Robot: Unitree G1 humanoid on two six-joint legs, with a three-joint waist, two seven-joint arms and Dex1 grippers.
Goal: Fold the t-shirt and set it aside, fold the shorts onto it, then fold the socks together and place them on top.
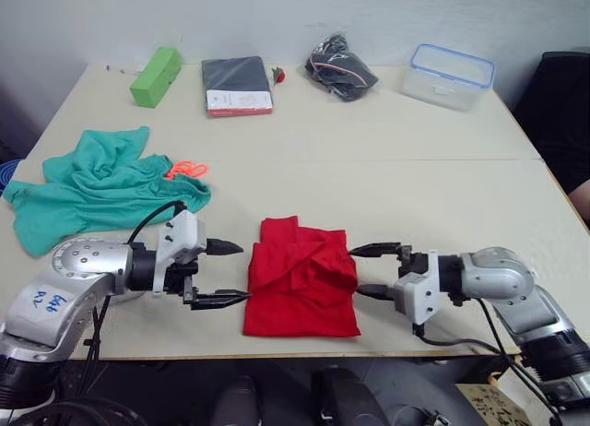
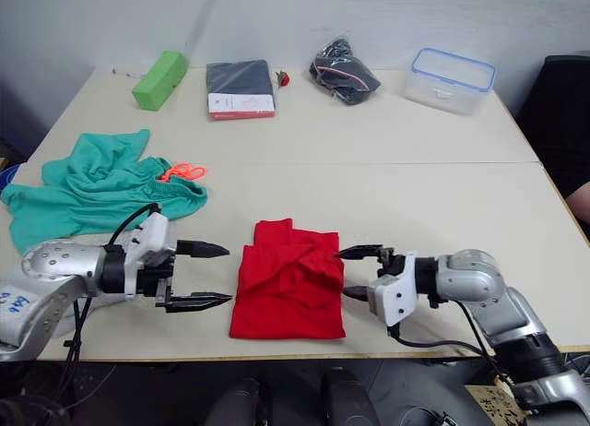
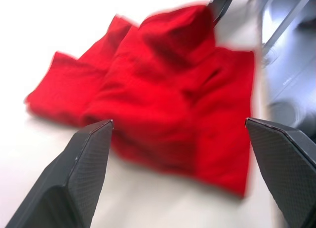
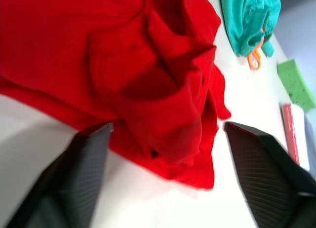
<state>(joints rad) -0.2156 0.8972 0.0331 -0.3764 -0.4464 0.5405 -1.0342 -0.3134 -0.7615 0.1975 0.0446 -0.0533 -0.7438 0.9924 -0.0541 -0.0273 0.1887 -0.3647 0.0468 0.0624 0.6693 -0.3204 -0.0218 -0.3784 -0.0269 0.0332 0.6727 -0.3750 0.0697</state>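
Now, the t-shirt [image 1: 301, 278] lies roughly folded between both pincers.
Left pincer [image 1: 224, 273] and right pincer [image 1: 371, 270] flank it, fingers apart, empty, probably ready to set it aside.

Matt red cloth t-shirt [image 1: 301, 277], soft teal cloth shorts [image 1: 92, 186], smooth matt table [image 1: 387, 182], clear glossy plastic box [image 1: 449, 76].

green block [image 1: 156, 76] | dark packaged cloth [image 1: 237, 85] | black bundle [image 1: 340, 66] | clear lidded container [image 1: 451, 76]
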